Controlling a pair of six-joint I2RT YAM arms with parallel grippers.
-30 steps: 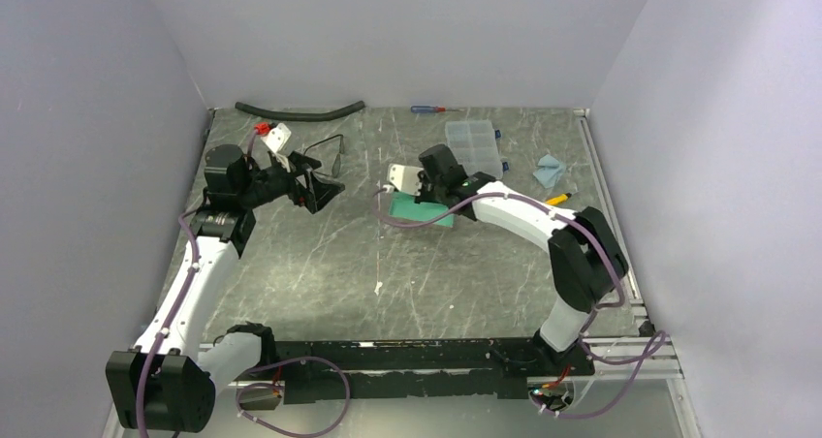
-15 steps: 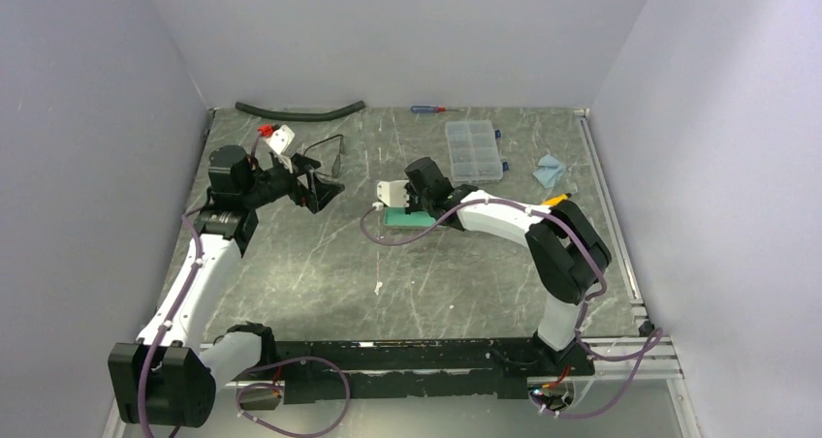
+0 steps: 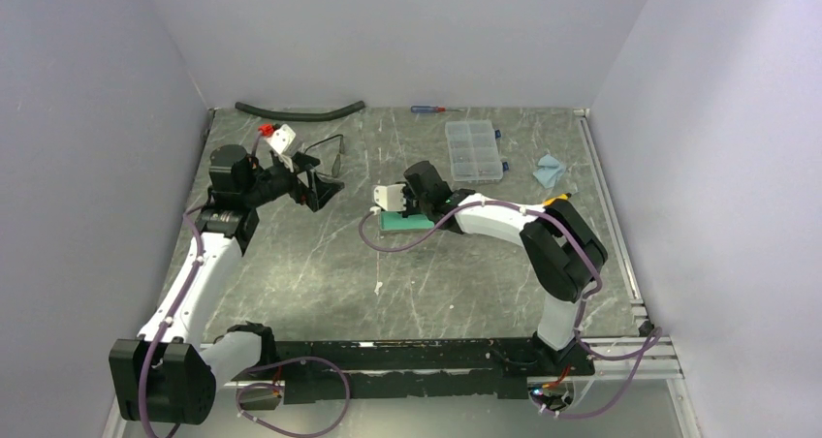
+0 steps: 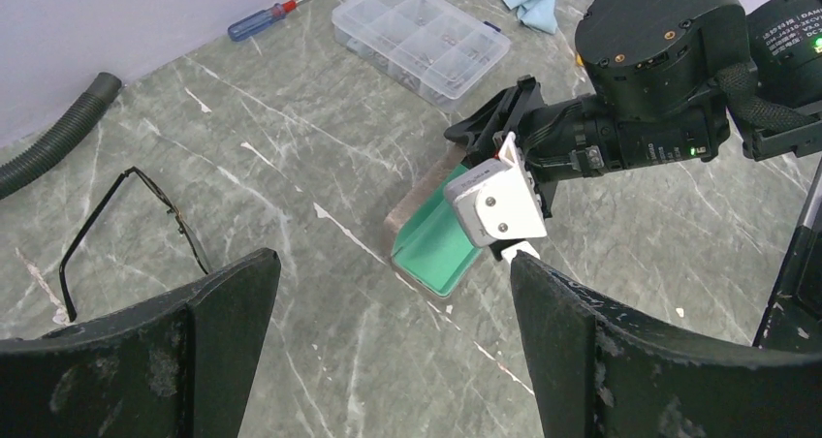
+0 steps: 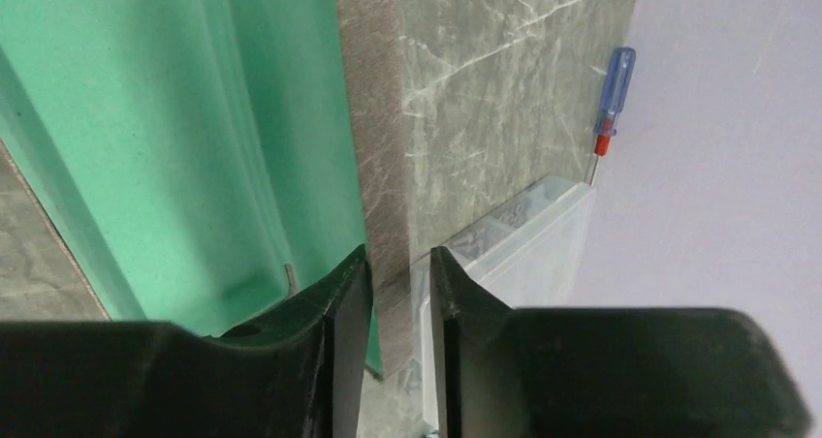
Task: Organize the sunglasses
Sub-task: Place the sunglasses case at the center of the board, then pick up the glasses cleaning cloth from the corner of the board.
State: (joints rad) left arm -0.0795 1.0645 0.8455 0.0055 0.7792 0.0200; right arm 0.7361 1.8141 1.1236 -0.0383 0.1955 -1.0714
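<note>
The sunglasses (image 3: 326, 158) are thin, dark and wire-framed. They lie on the table at the back left, just beyond my left gripper (image 3: 320, 188). The left wrist view shows the sunglasses (image 4: 179, 217) left of the wide-open, empty left gripper (image 4: 393, 264). The brown case (image 3: 405, 222) with teal lining lies open mid-table, and nothing shows inside the case (image 4: 436, 244). My right gripper (image 3: 415, 208) is at the case's far edge. In the right wrist view, the right gripper (image 5: 397, 259) straddles the brown case wall (image 5: 373, 118). A small gap shows at one finger.
A black hose (image 3: 299, 111) and a blue-handled screwdriver (image 3: 426, 109) lie along the back wall. A clear compartment box (image 3: 473, 150) sits behind the case. A blue cloth (image 3: 550, 172) lies at the right. A red and white camera mount sits on my left gripper.
My right arm has drawn the case to the left and slightly nearer. Its jaws have parted a little on the case wall. The left arm has barely moved.
</note>
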